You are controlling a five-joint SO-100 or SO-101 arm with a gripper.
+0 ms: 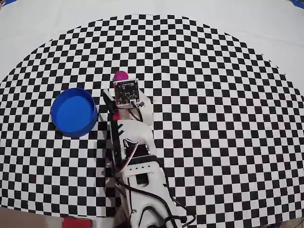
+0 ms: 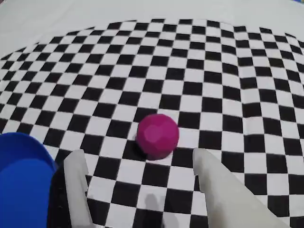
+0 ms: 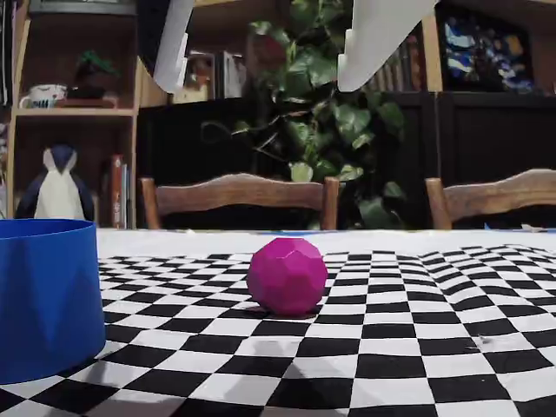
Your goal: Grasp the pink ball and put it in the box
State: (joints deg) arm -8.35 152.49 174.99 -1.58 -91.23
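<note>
The pink ball point(image 2: 157, 135) is a small magenta faceted sphere resting on the checkered cloth; it shows in the fixed view point(image 3: 287, 276) and peeks out beyond the wrist in the overhead view point(image 1: 120, 75). My gripper point(image 2: 137, 159) is open and empty, its white fingers point(image 2: 76, 183) spread wide, just short of the ball and above it. In the fixed view the fingertips point(image 3: 369, 43) hang high over the ball. The blue box point(image 1: 73, 112) stands to the left of the arm, also seen in the wrist view point(image 2: 21, 183) and the fixed view point(image 3: 43, 295).
The checkered cloth point(image 1: 213, 118) covers the table, with plain white beyond its curved far edge. The arm's white body point(image 1: 137, 161) runs from the near edge towards the ball. Chairs point(image 3: 239, 195), a plant and shelves stand behind the table.
</note>
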